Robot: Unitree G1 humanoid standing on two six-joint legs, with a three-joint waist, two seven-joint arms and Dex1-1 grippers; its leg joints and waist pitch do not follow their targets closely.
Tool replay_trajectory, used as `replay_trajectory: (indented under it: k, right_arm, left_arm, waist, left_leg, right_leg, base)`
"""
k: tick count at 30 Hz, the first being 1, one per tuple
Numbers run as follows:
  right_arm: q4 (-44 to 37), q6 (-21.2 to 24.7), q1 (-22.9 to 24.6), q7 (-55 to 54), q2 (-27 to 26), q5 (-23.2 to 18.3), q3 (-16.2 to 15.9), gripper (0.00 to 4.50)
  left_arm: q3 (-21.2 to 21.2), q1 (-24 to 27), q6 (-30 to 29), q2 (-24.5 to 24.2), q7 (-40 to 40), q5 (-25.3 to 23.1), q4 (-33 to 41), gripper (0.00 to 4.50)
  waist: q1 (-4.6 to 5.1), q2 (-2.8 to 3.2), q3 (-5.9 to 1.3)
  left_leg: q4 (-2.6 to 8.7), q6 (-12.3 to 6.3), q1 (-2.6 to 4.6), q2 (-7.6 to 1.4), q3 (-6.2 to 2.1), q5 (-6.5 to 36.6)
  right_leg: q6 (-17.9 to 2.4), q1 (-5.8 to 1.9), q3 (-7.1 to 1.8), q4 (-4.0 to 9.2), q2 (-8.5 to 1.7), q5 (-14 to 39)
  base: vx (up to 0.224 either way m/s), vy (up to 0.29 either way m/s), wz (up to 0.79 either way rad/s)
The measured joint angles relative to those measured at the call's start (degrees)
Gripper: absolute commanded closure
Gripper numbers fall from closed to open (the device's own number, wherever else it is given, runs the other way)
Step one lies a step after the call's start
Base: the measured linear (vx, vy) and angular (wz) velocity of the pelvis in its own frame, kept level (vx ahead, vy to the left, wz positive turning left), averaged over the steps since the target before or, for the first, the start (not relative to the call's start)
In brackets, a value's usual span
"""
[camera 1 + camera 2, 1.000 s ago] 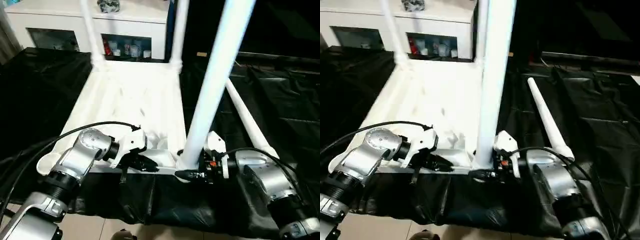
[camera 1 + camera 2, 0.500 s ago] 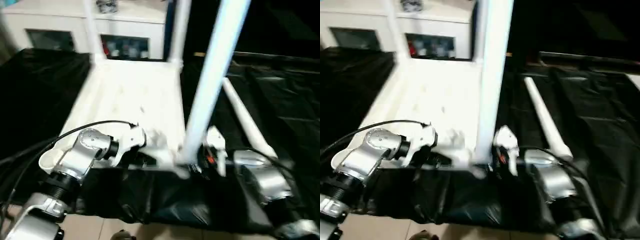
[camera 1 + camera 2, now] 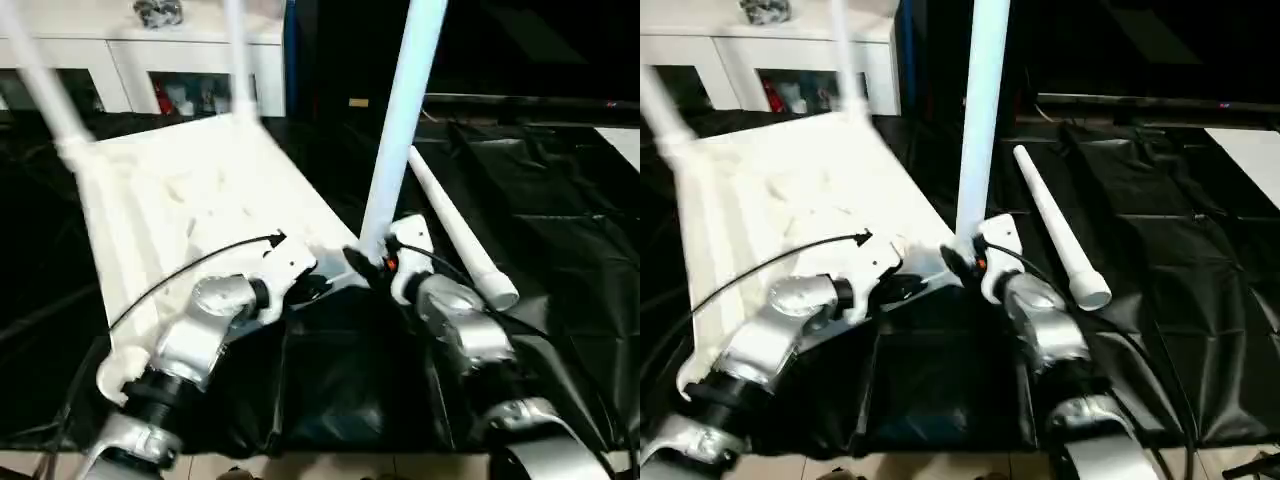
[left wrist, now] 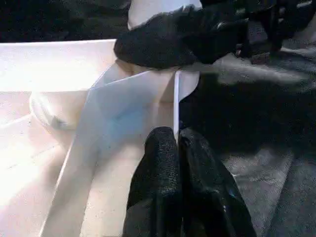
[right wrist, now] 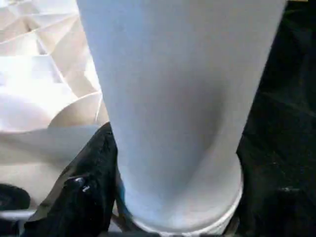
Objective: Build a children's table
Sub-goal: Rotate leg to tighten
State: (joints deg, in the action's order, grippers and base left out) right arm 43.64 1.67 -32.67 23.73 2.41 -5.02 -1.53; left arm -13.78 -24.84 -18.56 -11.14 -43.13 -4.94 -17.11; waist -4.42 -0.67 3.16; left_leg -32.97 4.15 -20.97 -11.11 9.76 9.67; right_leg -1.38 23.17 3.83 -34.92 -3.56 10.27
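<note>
- Children's table top [image 3: 170, 200]: white moulded plastic, rectangular, ribbed underside up, lying on the black-draped surface [image 3: 560, 250]; round socket at each corner.
- Two far legs [image 3: 240, 60]: white tapered tubes, standing in the sockets at 11 and 12 o'clock of the head view.
- Near leg [image 3: 395, 150]: smooth white tube, upright at the corner socket [image 4: 148, 12] at centre, leaning slightly.
- Loose fourth leg [image 3: 455, 235]: lying on the cloth toward 3 o'clock, wide open end nearest the robot.
- Left gripper [image 4: 178, 148]: pressed together, pinching the thin edge rib of the top just beside the near socket.
- Right gripper [image 3: 365, 262]: spread around the base of the near leg; one black finger [image 5: 81, 192] against the tube, firm clamp not confirmable.
- Risk: near leg possibly not fully seated; with a loose hold, likely to tip or lift out of the socket.
- Risk: thin rib offers little purchase; slip of the left gripper would let the light top slide on the slack cloth.
- Risk: loose leg round, prone to roll if nudged.
</note>
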Motion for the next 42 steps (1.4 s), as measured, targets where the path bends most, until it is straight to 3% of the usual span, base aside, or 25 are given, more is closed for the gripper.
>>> replay_trajectory:
  k: [1, 5, 9, 15, 19, 25, 32, 42]
  right_arm:
    - [0.45, -0.04, -0.36, -0.12, -0.04, 0.02, 0.09, 0.74]
    - [1.29, -1.26, -0.65, 0.02, 0.0, 0.79, -0.04, 0.54]
    - [1.81, -2.45, -0.61, 3.34, 1.47, 1.21, -1.23, 0.54]
    - [-1.41, -3.89, 2.15, 17.47, 6.11, -0.03, -3.49, 0.54]
    - [-5.8, -2.77, 4.77, 27.47, 9.51, -1.82, -5.49, 0.54]
    - [-14.23, 3.27, 8.59, 41.51, 16.27, -4.93, -8.41, 0.54]
    - [-19.26, 5.52, 10.83, 45.59, 19.08, -5.25, -10.29, 0.54]
    - [-22.87, 8.23, 12.2, 46.6, 20.49, -5.2, -10.7, 1.27]
  left_arm:
    - [-0.15, 0.0, -0.02, 0.18, 0.14, -0.15, 0.07, 4.5]
    - [-0.46, -0.05, 0.0, 0.31, 0.0, -0.37, 0.13, 4.5]
    - [-0.71, -0.13, 0.61, -1.18, -2.39, 0.26, 0.18, 4.5]
    - [-0.95, -0.16, 2.74, -5.35, -10.84, 2.89, -0.12, 4.5]
    - [-1.51, -0.32, 4.2, -7.89, -16.84, 4.23, -0.57, 4.5]
    - [-3.02, -2.91, 7.71, -10.62, -25.96, 5.91, -4.93, 4.5]
    - [-4.23, -5.09, 11.18, -11.2, -30.58, 6.18, -9.07, 4.5]
    - [-5.15, -6.95, 14.16, -11.49, -33.86, 6.35, -12.72, 4.5]
  waist:
    - [-0.17, 0.0, 0.0]
    - [-0.51, 0.0, 0.0]
    - [-0.5, 0.0, 0.0]
    - [-0.77, 0.0, 0.01]
    - [-1.53, 0.0, 0.01]
    - [-3.54, 0.02, 0.02]
    - [-4.09, 0.08, -0.01]
    - [-4.27, 0.11, -0.03]
  left_leg:
    - [0.01, 0.0, 0.01, 0.0, 0.0, 0.0]
    - [0.0, 0.01, 0.05, 0.0, 0.01, 0.01]
    - [-0.01, 0.02, 0.1, 0.0, 0.01, 0.01]
    - [-0.03, 0.01, 0.02, -0.01, 0.0, 0.0]
    - [-0.09, 0.0, -0.04, -0.03, 0.05, -0.01]
    - [-0.15, -0.01, -0.03, -0.12, 0.2, -0.01]
    - [-0.15, -0.01, -0.05, -0.15, 0.19, -0.02]
    - [-0.14, -0.01, -0.07, -0.16, 0.18, -0.02]
  right_leg:
    - [0.0, 0.0, 0.0, 0.01, 0.0, 0.01]
    - [0.0, 0.02, 0.0, 0.01, 0.0, 0.01]
    - [0.0, 0.04, -0.01, 0.01, 0.0, 0.0]
    - [-0.01, 0.07, 0.0, 0.0, 0.01, 0.0]
    - [0.0, 0.02, -0.05, 0.0, 0.0, 0.01]
    - [0.08, -0.25, -0.17, -0.02, -0.01, 0.06]
    - [0.32, -0.35, -0.15, -0.06, -0.02, 0.19]
    - [0.3, -0.37, -0.14, -0.07, -0.03, 0.18]
  base:
    - [0.0, 0.0, 0.0]
    - [0.0, 0.0, 0.0]
    - [0.0, 0.0, 0.0]
    - [0.0, 0.0, 0.0]
    - [0.0, 0.0, 0.0]
    - [0.0, 0.0, 0.0]
    - [0.0, 0.0, 0.0]
    - [0.0, 0.0, 0.0]
